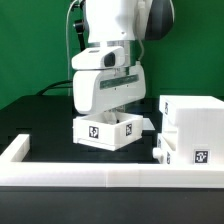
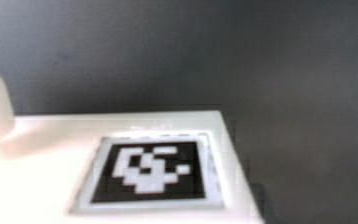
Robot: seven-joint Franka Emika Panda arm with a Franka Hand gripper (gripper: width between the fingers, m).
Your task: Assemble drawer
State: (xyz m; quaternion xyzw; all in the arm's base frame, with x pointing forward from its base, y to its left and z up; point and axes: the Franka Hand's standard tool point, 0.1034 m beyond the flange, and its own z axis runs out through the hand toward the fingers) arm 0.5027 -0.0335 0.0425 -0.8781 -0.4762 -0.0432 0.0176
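A small white open-topped tray [image 1: 104,131] with a square tag on its front is held in my gripper above the black table at the middle. My gripper [image 1: 108,111] hangs straight over it, a finger showing below the hand and reaching down inside the tray. It is nearly shut. The large boxy housing [image 1: 196,122] stands at the exterior view's right, with a lower white tagged part [image 1: 181,151] at its front. The wrist view shows a white tagged face [image 2: 151,170] very close and blurred, with the black table beyond it. No fingertips show clearly there.
The long low white rim [image 1: 90,176] runs along the front of the black table [image 1: 40,120] and up the exterior view's left side. A flat white piece [image 1: 146,125] lies between the tray and the housing. A green wall stands behind.
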